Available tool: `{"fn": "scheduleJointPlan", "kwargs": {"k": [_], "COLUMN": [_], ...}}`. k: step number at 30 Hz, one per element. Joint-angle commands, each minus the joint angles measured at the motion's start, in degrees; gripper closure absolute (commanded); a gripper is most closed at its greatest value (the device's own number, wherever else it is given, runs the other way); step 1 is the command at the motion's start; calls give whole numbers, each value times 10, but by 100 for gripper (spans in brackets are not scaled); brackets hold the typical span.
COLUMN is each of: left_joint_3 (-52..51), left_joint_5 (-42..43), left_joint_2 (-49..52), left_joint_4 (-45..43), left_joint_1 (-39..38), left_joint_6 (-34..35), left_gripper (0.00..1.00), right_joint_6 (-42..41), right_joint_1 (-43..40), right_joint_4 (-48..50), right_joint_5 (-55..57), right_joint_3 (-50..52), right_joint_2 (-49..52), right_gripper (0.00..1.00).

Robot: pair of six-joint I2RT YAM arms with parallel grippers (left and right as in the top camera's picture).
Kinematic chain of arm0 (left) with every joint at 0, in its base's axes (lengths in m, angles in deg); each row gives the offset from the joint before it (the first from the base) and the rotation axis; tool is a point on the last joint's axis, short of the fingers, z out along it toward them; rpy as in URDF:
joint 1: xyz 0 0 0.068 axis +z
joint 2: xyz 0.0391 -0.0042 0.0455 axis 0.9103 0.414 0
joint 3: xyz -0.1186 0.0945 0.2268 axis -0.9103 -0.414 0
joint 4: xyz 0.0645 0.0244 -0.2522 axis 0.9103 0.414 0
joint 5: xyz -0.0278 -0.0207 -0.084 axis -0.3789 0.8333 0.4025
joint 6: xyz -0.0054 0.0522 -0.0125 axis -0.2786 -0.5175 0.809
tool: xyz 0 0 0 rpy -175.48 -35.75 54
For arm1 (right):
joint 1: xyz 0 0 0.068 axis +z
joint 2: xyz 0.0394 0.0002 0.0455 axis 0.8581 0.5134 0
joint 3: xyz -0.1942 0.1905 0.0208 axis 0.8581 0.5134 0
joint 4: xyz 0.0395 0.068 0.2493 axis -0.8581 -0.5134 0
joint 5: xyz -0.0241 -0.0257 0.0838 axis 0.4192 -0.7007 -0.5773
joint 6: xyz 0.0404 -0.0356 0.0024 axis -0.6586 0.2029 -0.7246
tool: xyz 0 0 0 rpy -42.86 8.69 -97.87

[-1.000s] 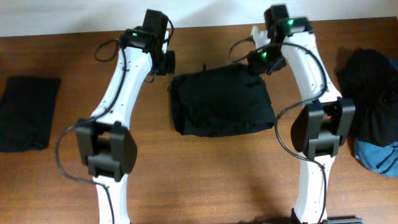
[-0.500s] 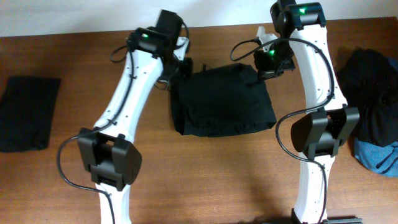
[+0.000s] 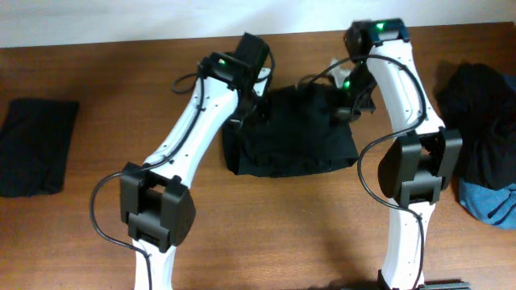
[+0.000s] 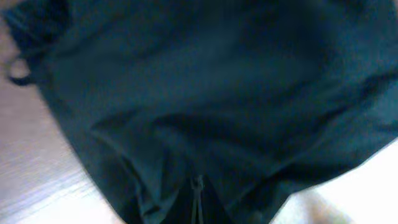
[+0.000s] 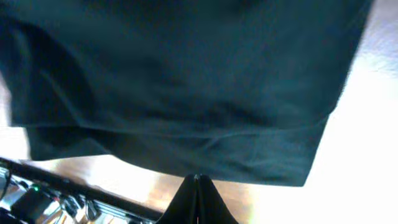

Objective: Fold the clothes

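Note:
A black garment [image 3: 290,137], folded into a rough rectangle, lies at the middle of the table. My left gripper [image 3: 256,103] is over its far left edge. In the left wrist view its fingers [image 4: 198,202] are shut, and creases in the black cloth [image 4: 205,93] run in to their tip. My right gripper [image 3: 349,101] is at the far right edge. Its shut fingers [image 5: 196,199] hover above the cloth [image 5: 186,87]. A pile of black clothes [image 3: 484,113] with a blue garment [image 3: 492,201] lies at the right.
Another folded black garment [image 3: 32,145] lies at the table's left edge. The wooden table [image 3: 266,234] shows in front of the middle garment. Both arm bases stand at the near edge. A white wall runs along the far side.
Both grippers have moved nearer, the left one also inward, over the garment's far edge. The left arm has swung well to the right. The far edge has not changed.

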Motion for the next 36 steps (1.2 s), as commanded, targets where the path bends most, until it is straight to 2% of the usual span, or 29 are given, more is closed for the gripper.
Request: {"fn": "scheduleJointPlan", "kwargs": {"k": [1,6,10,19,24,31,36], "left_joint_3": [-50,-111,-138,-206,-242,-273,-278], "left_joint_5": [0,7,25,21,-26,-161,-173], "left_joint_2": [1,1,1,1,1,1,0], "left_joint_4": [-39,-142,-187,-191,-172,-177,-181], "left_joint_1": [-13,-23,-26,-36,-36,-35,-28], "left_joint_6": [20,37,51,44,31,28,-6], "left_gripper": [100,100,100,100,100,99,100], "right_joint_6": [23,24,24,23,23,5,6], "right_joint_1": [4,21,31,33,33,33,33], "right_joint_4": [8,50,79,137,184,314,367], "right_joint_5": [-14,-13,-13,19,41,94,95], "right_joint_3": [33,66,91,158,214,332,385], "right_joint_2": [-23,-23,-23,-23,-23,-23,-23], "right_gripper": [96,96,96,96,96,96,96]}}
